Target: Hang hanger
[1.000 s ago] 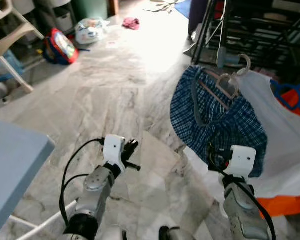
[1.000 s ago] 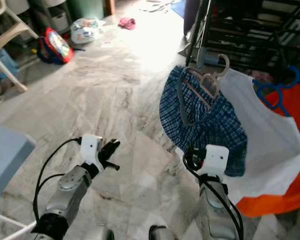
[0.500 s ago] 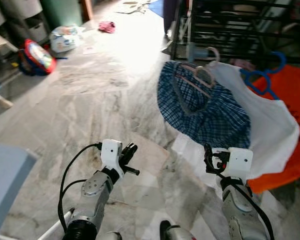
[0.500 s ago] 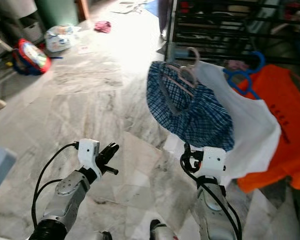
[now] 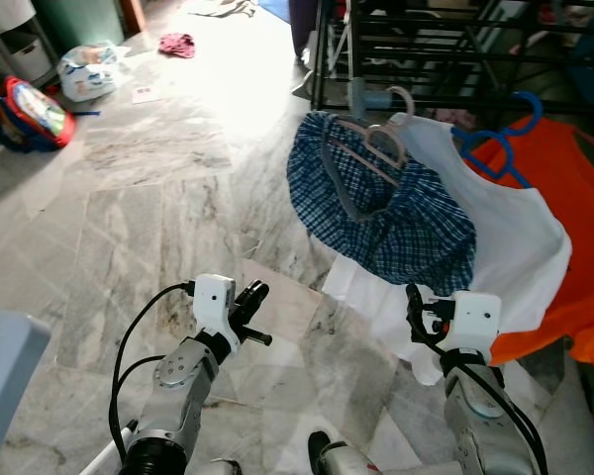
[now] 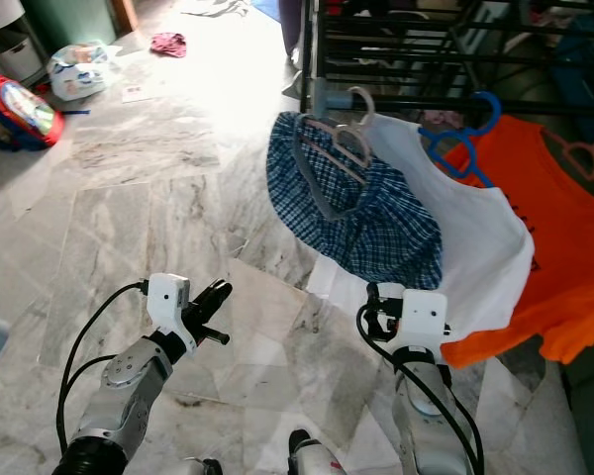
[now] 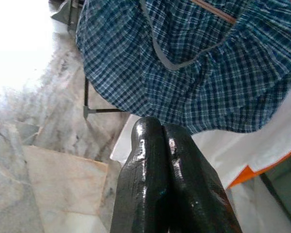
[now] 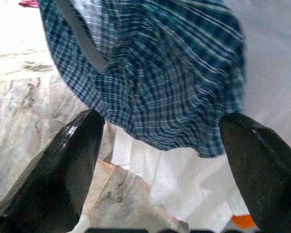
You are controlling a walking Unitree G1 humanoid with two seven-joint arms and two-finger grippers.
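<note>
A blue plaid garment hangs on a pale pink hanger from the black rack. Behind it are a white shirt on a blue hanger and an orange shirt. My left gripper is held low over the marble floor, left of the clothes, with its fingers pressed together and empty. My right gripper hovers just below the plaid hem in front of the white shirt, its fingers spread wide with nothing between them.
A red backpack, a plastic bag and a pink cloth lie on the floor at the far left. A blue-grey table corner juts in at the near left.
The camera has swung right and forward, so the rack and clothes sit more central and the orange shirt shows more. Both arms keep the same pose.
</note>
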